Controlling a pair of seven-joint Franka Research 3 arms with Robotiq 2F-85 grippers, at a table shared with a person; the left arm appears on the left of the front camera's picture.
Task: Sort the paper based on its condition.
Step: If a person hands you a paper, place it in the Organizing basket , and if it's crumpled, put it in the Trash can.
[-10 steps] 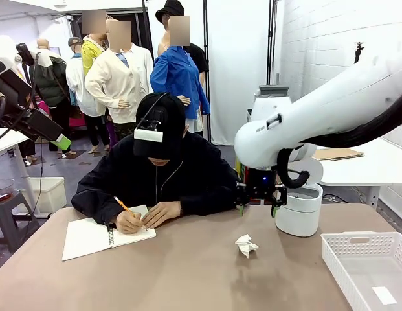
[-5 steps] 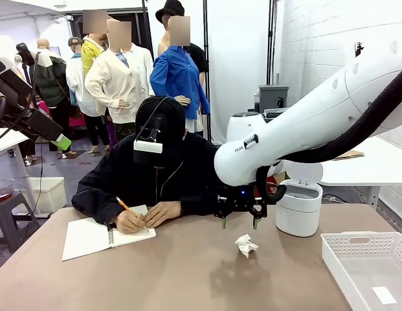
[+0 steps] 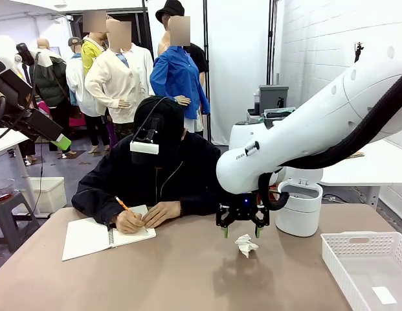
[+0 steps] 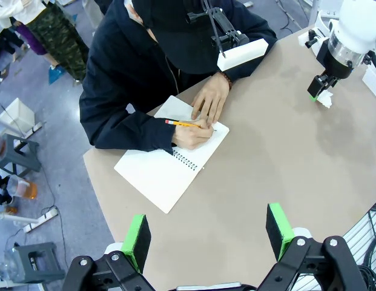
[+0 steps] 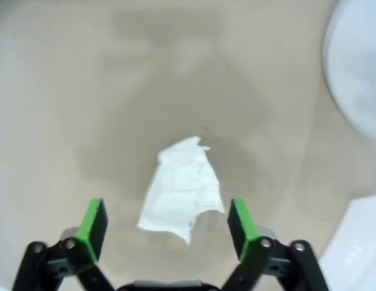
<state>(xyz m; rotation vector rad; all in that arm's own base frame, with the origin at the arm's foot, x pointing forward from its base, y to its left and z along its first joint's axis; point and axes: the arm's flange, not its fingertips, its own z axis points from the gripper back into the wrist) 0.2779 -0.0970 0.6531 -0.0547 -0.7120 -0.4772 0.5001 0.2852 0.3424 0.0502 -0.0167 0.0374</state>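
The right gripper [image 3: 241, 233] hangs with its fingers pointing down and its jaws spread as wide as they go, gripping nothing. In its wrist view the two green pads [image 5: 92, 221] stand at about 7 and 5 o'clock, with the paper [image 5: 181, 191] on the table between them. The paper sits a little nearer the 5 o'clock pad, and one corner points off toward 12. Neither pad seems to touch it; in the front view the tips are just above the wad, toward its 10 o'clock side. The step in hand looks like the drop onto the paper. To do it well, the gripper should shift slightly so the lumpy middle sits evenly between the pads, then come straight down until the tips are almost on the table [image 3: 188, 278] before closing. The wad is light and likely to skid or roll if one pad reaches it first, and a pinch on a loose corner could tear free on the lift. Taking the paper as the centre of the dial in the front view, a white bin [image 3: 298, 210] stands near at 2 o'clock and a white basket [image 3: 366, 241] sits at 4 o'clock. Being crumpled, the paper probably belongs in the bin. Well apart at 9 o'clock, the person's hand [image 3: 128, 222] writes with a pencil in a notebook [image 3: 90, 236]. The left gripper [image 4: 207, 235] hovers high over that side of the table, likewise spread and empty.
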